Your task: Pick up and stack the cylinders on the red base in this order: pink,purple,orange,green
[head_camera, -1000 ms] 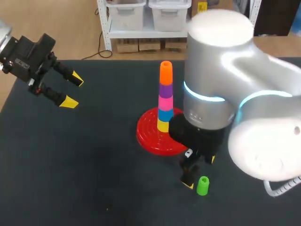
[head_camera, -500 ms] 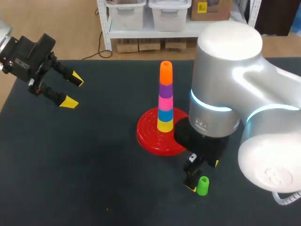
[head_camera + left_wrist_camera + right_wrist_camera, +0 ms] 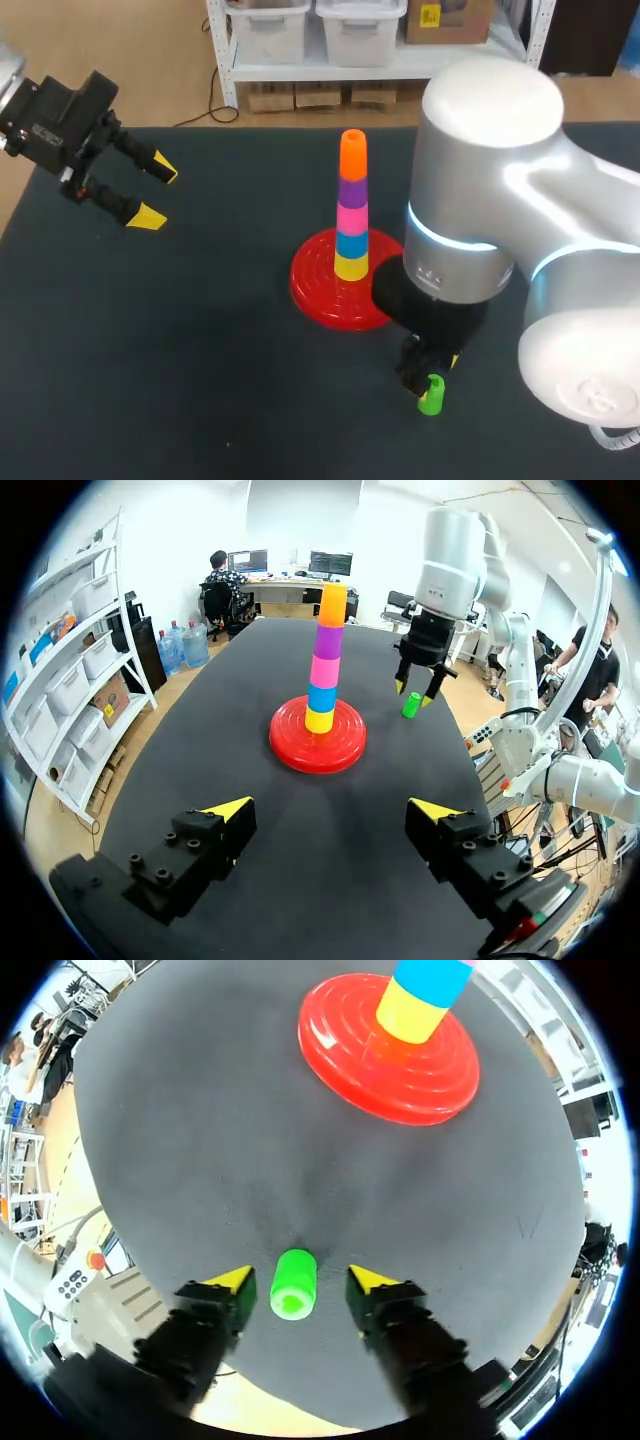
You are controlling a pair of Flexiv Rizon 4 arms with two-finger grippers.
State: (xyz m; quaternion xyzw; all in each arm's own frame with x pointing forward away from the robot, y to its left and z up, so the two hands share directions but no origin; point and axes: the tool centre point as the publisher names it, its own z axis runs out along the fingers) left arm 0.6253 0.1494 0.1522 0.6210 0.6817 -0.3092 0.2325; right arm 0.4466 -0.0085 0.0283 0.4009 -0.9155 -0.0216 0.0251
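Note:
The red base (image 3: 318, 288) carries a stack (image 3: 351, 205) of yellow, blue, pink, purple and orange cylinders, also in the left wrist view (image 3: 325, 660). The green cylinder (image 3: 431, 396) stands upright on the table in front of and right of the base. My right gripper (image 3: 428, 372) is lowered over it. In the right wrist view the green cylinder (image 3: 293, 1283) sits between the yellow fingertips (image 3: 232, 1280) with a small gap on each side, so that gripper (image 3: 300, 1280) is open. My left gripper (image 3: 150, 190) hovers open and empty at the far left.
The dark table (image 3: 180, 350) stretches bare to the left and front of the base. In the left wrist view my right arm (image 3: 445, 570) stands over the green cylinder (image 3: 411, 704), beyond the red base (image 3: 300, 755) and my left gripper (image 3: 332, 810).
My right gripper has shifted right and down so that its fingers straddle the green cylinder, and they have narrowed. The left arm has stayed still.

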